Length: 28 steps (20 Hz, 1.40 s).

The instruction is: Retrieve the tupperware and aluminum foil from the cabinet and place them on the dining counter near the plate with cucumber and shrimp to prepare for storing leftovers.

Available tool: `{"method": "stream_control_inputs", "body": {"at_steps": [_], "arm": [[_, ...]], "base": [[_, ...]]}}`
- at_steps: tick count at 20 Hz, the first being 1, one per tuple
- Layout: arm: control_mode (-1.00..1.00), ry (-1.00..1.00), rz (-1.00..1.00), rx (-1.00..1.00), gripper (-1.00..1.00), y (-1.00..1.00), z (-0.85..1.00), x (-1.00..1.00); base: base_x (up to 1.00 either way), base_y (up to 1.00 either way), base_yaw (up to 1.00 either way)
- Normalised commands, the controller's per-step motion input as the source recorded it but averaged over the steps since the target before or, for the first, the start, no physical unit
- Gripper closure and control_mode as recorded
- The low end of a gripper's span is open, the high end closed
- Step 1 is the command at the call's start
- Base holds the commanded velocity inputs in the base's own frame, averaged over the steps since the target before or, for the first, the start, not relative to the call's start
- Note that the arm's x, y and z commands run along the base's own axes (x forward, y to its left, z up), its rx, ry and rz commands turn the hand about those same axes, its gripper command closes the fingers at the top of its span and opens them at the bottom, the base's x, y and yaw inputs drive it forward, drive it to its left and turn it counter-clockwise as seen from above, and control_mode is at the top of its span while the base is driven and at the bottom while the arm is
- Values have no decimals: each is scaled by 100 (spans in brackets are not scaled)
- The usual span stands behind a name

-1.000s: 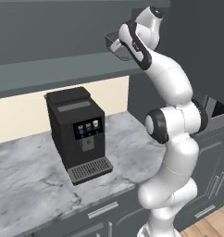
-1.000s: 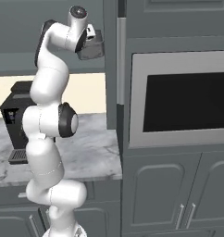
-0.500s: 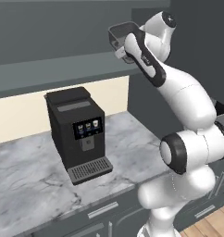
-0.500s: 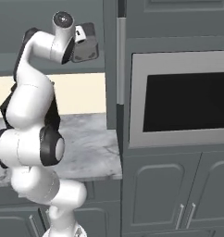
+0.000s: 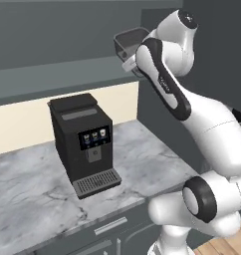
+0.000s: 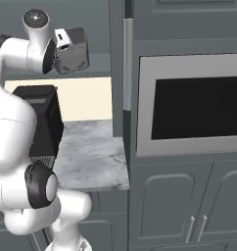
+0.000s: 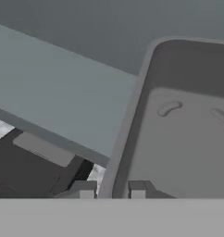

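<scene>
The gripper (image 7: 112,190) is clamped on the tupperware (image 7: 178,134): in the hand view its two grey fingertips (image 7: 85,189) straddle the tub's near wall at 6 o'clock, one outside the rim and one inside. Half a second ago and now the jaws sit equally tight; a second ago they were already closed on the tub, so the squeeze had finished before then. That reads as the grasp being secured, and the first half of the retrieval looks under way.

From the left base view, the gripper (image 5: 131,63) sits at the tub's 5 o'clock, and the tupperware (image 5: 130,42) hangs in the air at about 12 o'clock, just in front of the cabinet (image 5: 53,45) and above its shelf edge. In the right base view the tupperware (image 6: 74,51) is tilted, its open mouth turned sideways, with the gripper (image 6: 58,48) at its 9 o'clock.

Against the earlier frames the arm has swung its elbow out and forward, and the tub has rolled from a flatter pose to this steeper tilt while staying high near the cabinet. The coffee machine (image 5: 82,137) stands at 8 o'clock of the tub on the short marble counter (image 5: 38,194), unmoved.

The aluminum foil and the dining counter are yet to be dealt with; my judgement is that the carry has barely begun.
</scene>
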Motion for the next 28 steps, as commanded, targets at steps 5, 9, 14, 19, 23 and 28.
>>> {"method": "stream_control_inputs", "body": {"at_steps": [5, 9, 14, 19, 23, 28], "arm": [[-100, 15, 0, -5, 100, 4, -11, -100], [-100, 8, -10, 0, 100, -11, -3, -100], [-100, 18, -17, -2, 100, -5, 0, -100], [100, 0, 0, 0, 100, 0, 0, 0], [100, 0, 0, 0, 100, 0, 0, 0], [100, 0, 0, 0, 100, 0, 0, 0]], "base": [[0, 0, 0], [0, 0, 0], [0, 0, 0], [-100, -10, -26], [-100, -34, -42], [-100, -34, -50]]}}
